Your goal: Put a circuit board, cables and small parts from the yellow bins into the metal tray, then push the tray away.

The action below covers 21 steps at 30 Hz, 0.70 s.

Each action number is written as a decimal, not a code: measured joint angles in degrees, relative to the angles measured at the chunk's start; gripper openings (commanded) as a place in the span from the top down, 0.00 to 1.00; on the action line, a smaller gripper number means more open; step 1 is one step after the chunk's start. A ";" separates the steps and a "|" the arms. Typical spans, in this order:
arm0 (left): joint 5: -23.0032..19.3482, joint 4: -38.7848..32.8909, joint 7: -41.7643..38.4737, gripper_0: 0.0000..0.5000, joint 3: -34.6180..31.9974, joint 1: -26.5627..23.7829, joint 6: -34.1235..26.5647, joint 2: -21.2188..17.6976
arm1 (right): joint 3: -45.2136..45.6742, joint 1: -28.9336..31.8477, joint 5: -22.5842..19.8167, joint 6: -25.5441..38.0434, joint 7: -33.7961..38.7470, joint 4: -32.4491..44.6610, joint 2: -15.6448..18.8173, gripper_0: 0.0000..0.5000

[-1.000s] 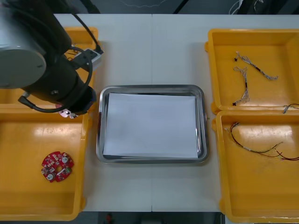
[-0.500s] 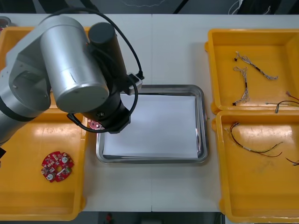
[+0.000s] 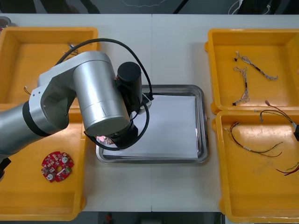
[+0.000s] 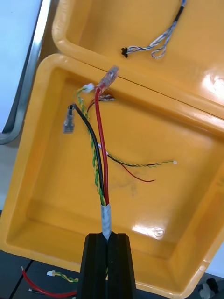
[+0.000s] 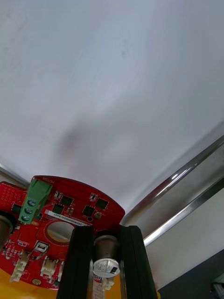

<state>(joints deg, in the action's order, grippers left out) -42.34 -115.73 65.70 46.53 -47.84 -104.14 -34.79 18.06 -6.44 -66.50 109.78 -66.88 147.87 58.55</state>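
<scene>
Left tool [image 5: 106, 236] clamped on a red circuit board [image 5: 56, 217], over the white inside of the metal tray [image 3: 204, 126], its lower-left part, frame centre. Right tool [image 4: 108, 240], at right edge, pinched shut on a cable bundle [image 4: 99, 140] over the lower-right yellow bin [image 3: 252, 186]. Second board [image 3: 57, 166] lies lower left.

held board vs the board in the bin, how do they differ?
The held board is gripped by the left gripper; bin board lies loose. Held board hangs at the tray's left rim; bin board sits in the near left bin. Both are round and red. The right gripper holds cables over the near right bin.
</scene>
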 measured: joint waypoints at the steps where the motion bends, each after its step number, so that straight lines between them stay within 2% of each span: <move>1: 0.33 0.16 -0.09 1.00 0.59 0.00 0.49 0.03 | -0.64 -0.53 0.00 0.00 0.00 0.04 0.00 1.00; 8: 1.48 2.60 -3.19 1.00 3.35 0.00 4.09 0.55 | -3.41 -3.16 0.00 0.01 -0.06 0.09 0.00 1.00; 17: 3.54 5.88 -4.68 1.00 6.56 0.01 10.26 1.01 | -3.47 -3.29 -0.03 0.01 -2.80 0.09 0.00 1.00; 21: 4.46 6.62 -4.70 1.00 7.94 0.01 11.17 1.02 | -3.47 -3.29 -0.03 0.01 -2.80 0.10 0.00 1.00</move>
<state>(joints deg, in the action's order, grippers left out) -37.88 -109.12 61.01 54.47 -47.83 -92.98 -33.77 14.59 -9.73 -66.53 109.79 -69.67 147.97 58.55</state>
